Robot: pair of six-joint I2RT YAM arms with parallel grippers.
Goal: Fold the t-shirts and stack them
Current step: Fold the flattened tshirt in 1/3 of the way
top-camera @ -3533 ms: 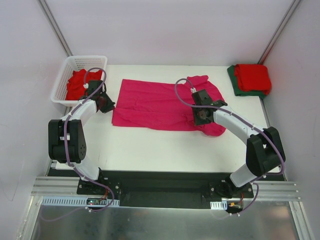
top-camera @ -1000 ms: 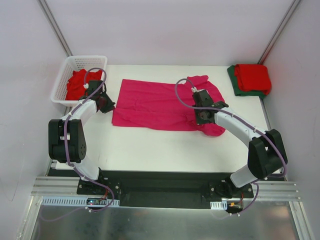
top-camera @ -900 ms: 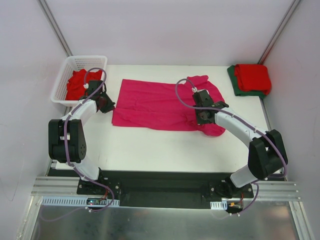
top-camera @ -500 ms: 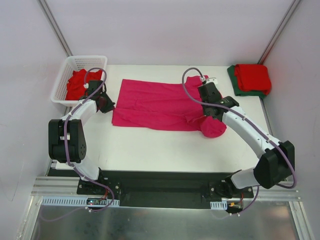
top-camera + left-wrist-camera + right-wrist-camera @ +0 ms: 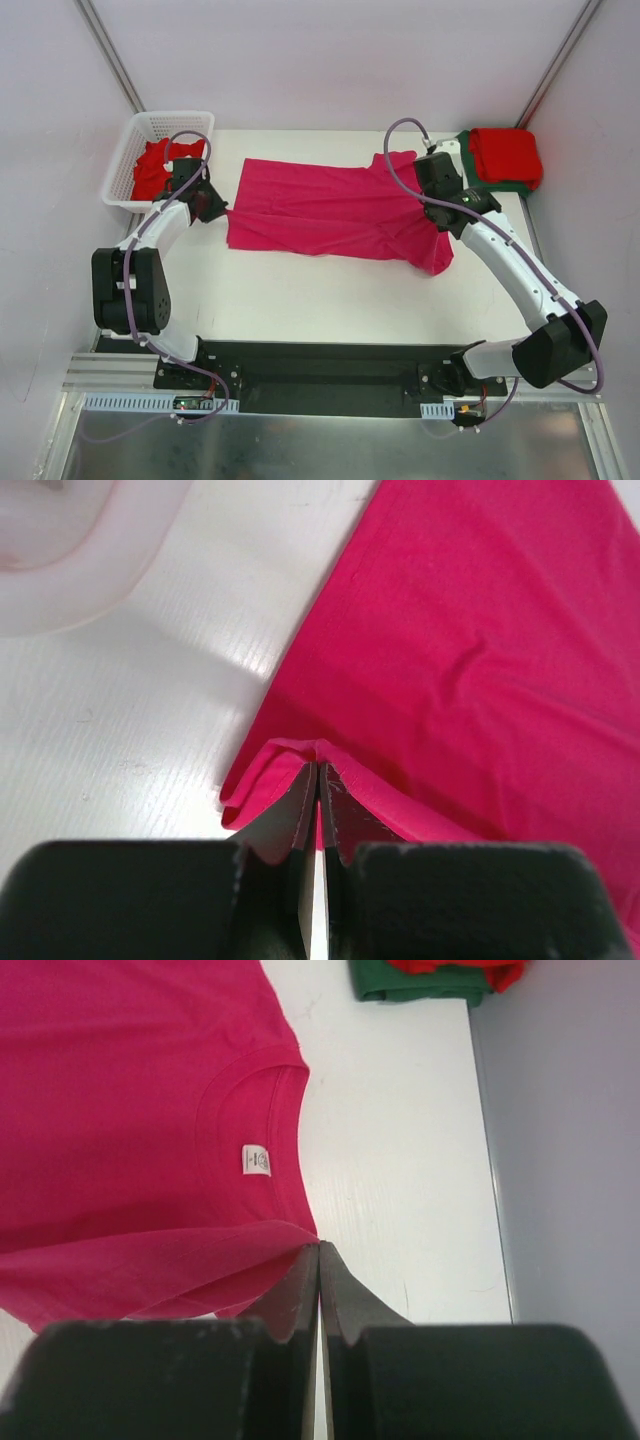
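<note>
Layout at the moment of grasp: the magenta-pink t-shirt (image 5: pixel 330 212) lies across the middle of the desk (image 5: pixel 300 300), its long axis running left to right. We see its neck, with the white label (image 5: pixel 257 1160), at the right end and its hem at the left. The left pincer (image 5: pixel 318 776) is closed on a raised fold of the hem corner, near the white basket (image 5: pixel 172 117), which holds a crumpled red t-shirt (image 5: pixel 150 170). The right pincer (image 5: pixel 318 1260) is clamped on a lifted edge of cloth at the right end (close to the collar). Beyond it, in the far right corner, a folded red t-shirt (image 5: pixel 507 153) lies on a folded dark green t-shirt (image 5: pixel 400 990), apart from the pink one. A broad strip of bare desk separates the shirt from the near edge. The desk's right edge and the wall run close by the right pincer.
</note>
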